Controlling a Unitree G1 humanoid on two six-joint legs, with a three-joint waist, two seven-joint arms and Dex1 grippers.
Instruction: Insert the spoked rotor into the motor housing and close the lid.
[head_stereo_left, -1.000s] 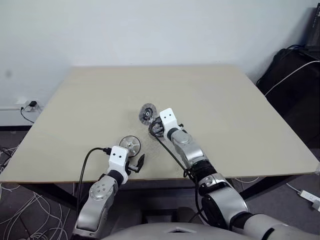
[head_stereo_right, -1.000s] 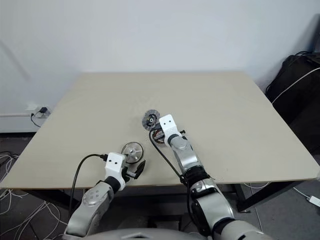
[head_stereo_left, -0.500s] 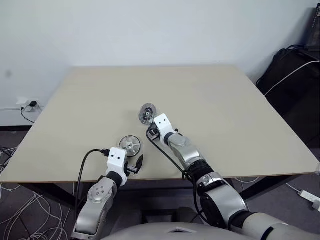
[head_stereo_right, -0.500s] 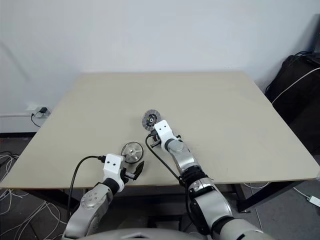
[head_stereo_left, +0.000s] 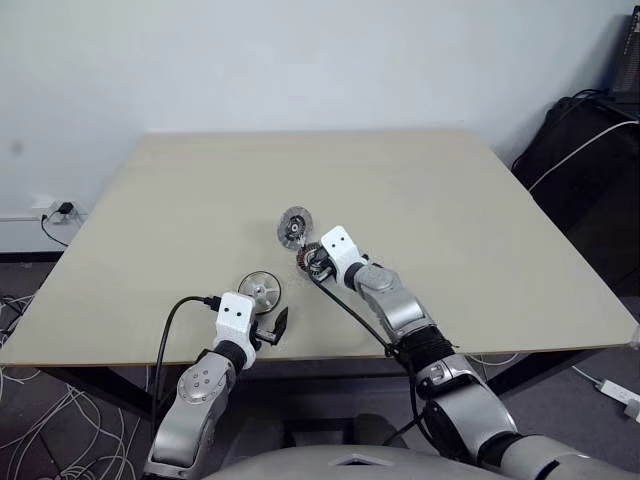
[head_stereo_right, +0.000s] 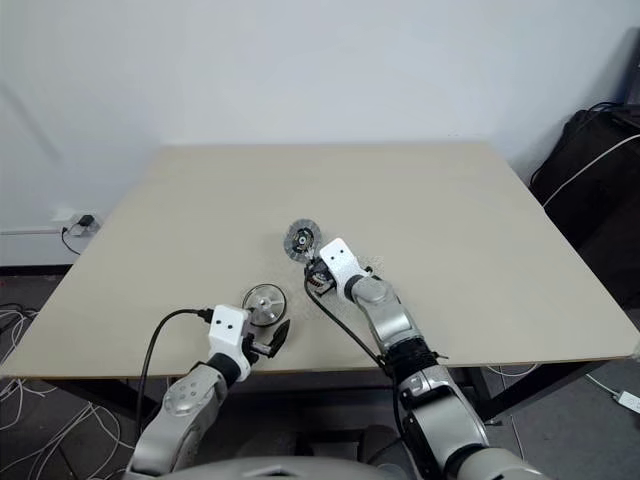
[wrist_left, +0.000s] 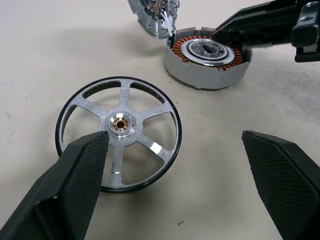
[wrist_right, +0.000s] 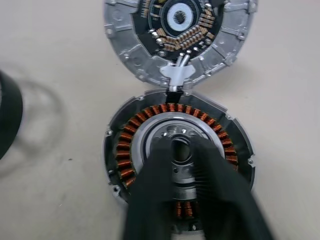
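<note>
Right gripper (wrist_right: 182, 150) jaws slightly parted over motor housing (wrist_right: 178, 155) centre.

No text, label, brand or number can be read anywhere. The lid (wrist_right: 177, 37) carries small parts, but no legible marking.

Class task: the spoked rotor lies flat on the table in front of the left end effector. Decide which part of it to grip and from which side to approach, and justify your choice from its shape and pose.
Probably the thin rim of the spoked rotor, on its near edge facing the left end effector, with one finger through an opening between spokes. It lies flat, so a low approach from that side suits; the raised hub is small. The motor housing sits beyond it, where the right end effector is.
</note>
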